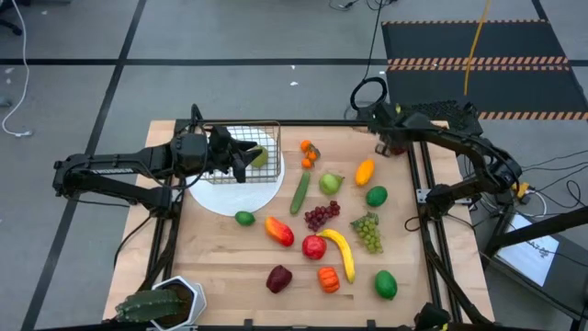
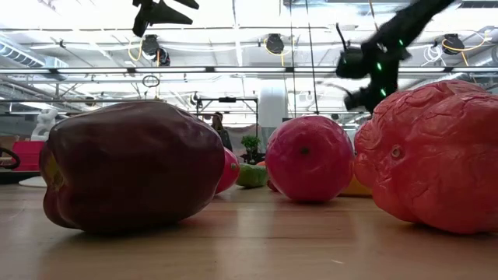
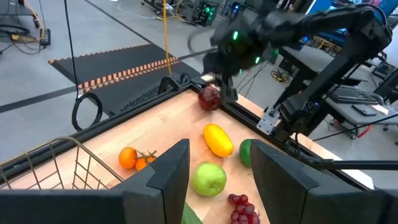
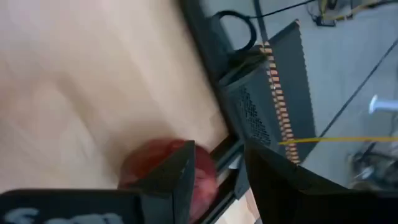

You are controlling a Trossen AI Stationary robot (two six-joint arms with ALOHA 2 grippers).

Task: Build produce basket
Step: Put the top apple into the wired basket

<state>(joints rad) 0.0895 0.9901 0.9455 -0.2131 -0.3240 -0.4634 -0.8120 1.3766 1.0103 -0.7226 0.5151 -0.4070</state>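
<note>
Near fruit: dark red pepper point(image 2: 128, 167) and a red wrinkled fruit point(image 2: 432, 155) fill the low view, hiding most of the table.
Basket point(image 1: 250, 152): on the white plate point(image 1: 237, 188), partly covered by the left gripper point(image 1: 241, 161); its fingers are parted, nothing visibly held.
Right gripper point(image 3: 225, 74): far corner, blurred, near a red apple point(image 3: 209, 98).

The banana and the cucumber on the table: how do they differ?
The banana is yellow and curved; the cucumber is dark green and nearly straight. The banana lies beside a red apple, the cucumber next to the white plate. Both are long toy produce lying flat on the wooden table.
</note>
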